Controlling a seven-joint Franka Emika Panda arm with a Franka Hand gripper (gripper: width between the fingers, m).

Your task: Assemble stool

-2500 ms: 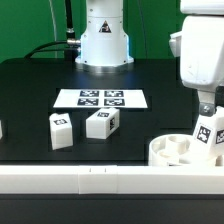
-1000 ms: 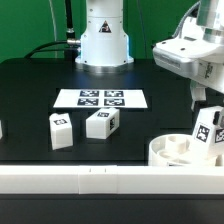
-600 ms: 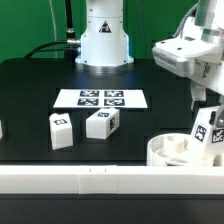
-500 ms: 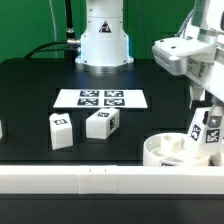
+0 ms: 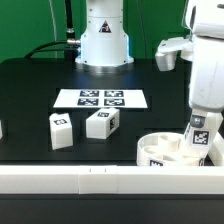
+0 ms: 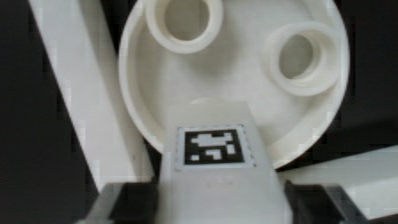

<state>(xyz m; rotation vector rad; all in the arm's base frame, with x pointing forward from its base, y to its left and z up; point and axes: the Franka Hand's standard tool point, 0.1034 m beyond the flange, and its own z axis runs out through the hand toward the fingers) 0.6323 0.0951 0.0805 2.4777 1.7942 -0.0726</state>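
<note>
Wrist view: my gripper [image 6: 214, 205] clamps a tagged white stool leg [image 6: 214, 150] over the round seat [image 6: 222, 90], beside the white rail [image 6: 80, 100]; best to square it to the seat and press down gently

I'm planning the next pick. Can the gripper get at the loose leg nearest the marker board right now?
Probably not yet: the gripper is shut on a third leg at the seat. Otherwise the way looks free; the loose leg stands uncovered, apart from its neighbour leg.
</note>
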